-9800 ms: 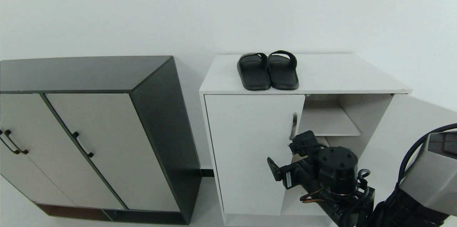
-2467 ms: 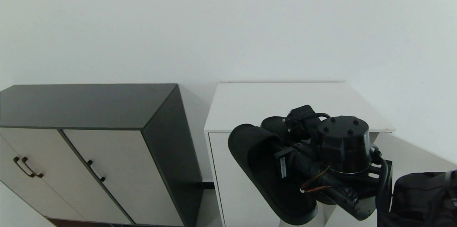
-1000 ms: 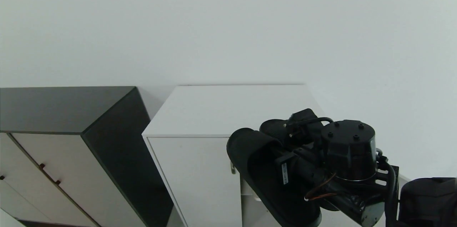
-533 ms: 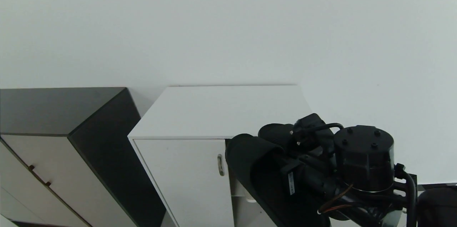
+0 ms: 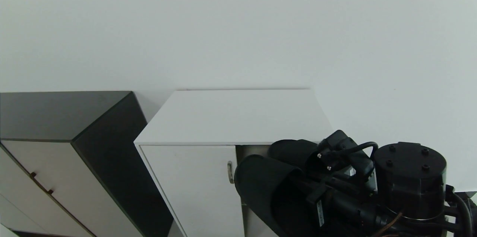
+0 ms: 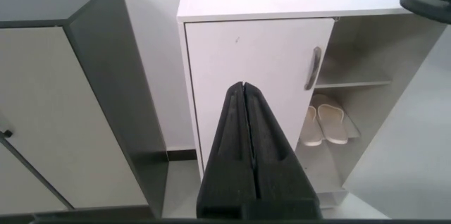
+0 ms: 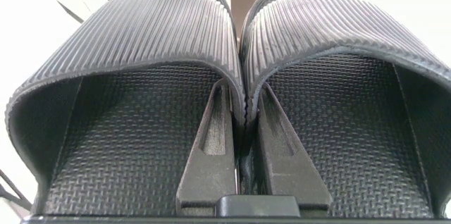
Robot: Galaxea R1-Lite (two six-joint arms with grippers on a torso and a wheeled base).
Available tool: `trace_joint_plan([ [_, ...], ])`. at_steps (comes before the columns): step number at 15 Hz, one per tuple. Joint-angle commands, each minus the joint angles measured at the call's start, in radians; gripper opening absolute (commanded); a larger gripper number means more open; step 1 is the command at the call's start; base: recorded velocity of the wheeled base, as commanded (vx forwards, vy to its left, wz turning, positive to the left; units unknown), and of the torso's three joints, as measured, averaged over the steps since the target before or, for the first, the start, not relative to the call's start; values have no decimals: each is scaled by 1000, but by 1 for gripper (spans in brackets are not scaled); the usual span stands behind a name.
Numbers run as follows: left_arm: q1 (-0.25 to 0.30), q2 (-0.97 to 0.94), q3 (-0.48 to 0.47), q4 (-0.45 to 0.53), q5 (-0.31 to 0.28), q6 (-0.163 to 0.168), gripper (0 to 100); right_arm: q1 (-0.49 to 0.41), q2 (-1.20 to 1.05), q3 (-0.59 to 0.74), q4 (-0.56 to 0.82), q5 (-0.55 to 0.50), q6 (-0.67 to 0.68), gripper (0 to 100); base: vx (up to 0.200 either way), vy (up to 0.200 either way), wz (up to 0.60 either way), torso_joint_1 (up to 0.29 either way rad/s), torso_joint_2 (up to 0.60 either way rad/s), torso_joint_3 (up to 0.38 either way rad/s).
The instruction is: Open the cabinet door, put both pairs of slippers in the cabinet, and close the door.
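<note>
right end effector [image 7: 239, 155] pinches both black slippers [image 7: 169, 83] by their inner edges, just outside the open cabinet [image 5: 231, 117]. thin grip, one could twist loose or clip the door [image 5: 193, 188]; left end effector [image 6: 244, 94] closed, empty

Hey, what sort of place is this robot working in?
Probably a home entryway mock-up: white shoe cabinet with pale slippers inside, black slippers in the right gripper, dark cabinet alongside.

The cabinet [image 5: 231, 117] stands just right of a second cabinet [image 5: 63, 114], both against the wall [image 5: 238, 24]. One pair [image 5: 261, 185] hangs in my right jaws before its open right half. The other pair [image 6: 328, 122] lies inside on the lower shelf [image 6: 324, 160].
</note>
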Motion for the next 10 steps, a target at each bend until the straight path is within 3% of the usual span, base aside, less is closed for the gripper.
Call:
trace_joint_plan([
  [1,0,0,0,1,0,0,0,0,-4,8,0,0,-2,0,0,0,0,0,0,0],
  [5,0,0,0,1,0,0,0,1,-4,14,0,3,-2,0,0,0,0,-24,58,32],
  [10,0,0,0,0,0,0,0,6,-3,21,0,3,-3,0,0,0,0,-204,487,275],
])
